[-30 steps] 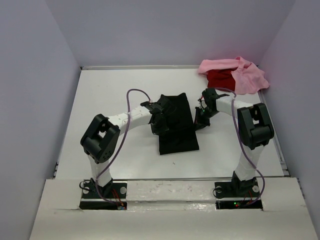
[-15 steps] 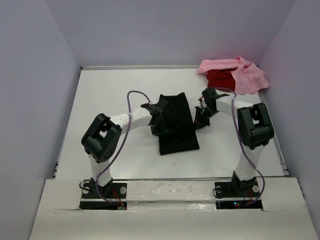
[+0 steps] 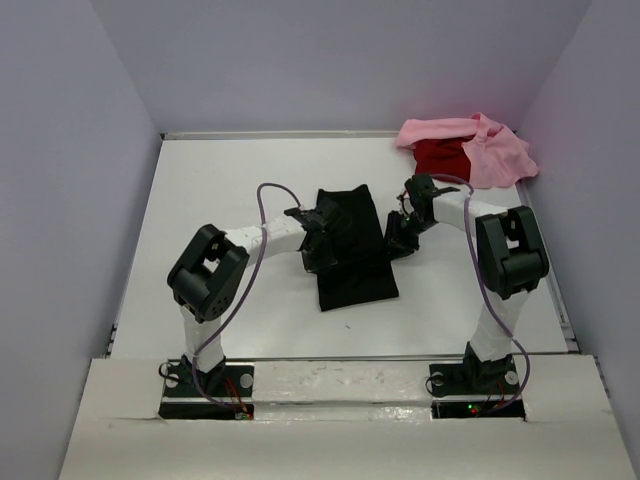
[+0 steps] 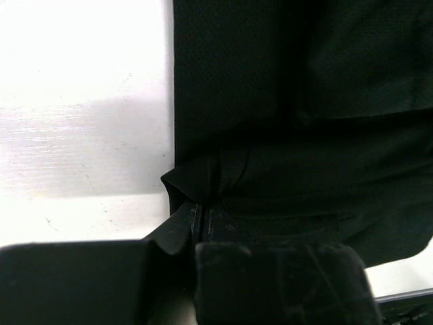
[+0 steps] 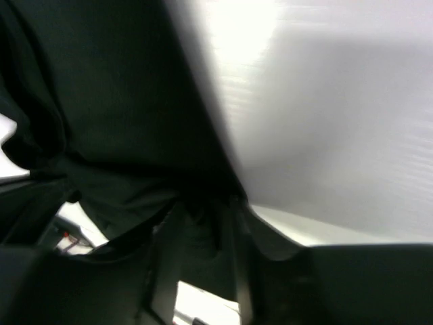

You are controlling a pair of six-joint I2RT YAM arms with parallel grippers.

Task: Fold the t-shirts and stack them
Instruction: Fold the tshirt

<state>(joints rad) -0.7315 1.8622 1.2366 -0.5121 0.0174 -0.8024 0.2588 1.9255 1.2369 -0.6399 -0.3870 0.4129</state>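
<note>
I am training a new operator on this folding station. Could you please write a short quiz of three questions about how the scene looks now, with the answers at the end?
1. True or false: the black t-shirt lies on top of the pink t-shirt.
2. Where on the table do the pink t-shirt and the red t-shirt lie?
A. near left corner
B. far right corner
C. between the arm bases
3. What does the left gripper pinch?

Key
1. False. They lie apart.
2. B
3. A fold at the edge of the black t-shirt.
</note>
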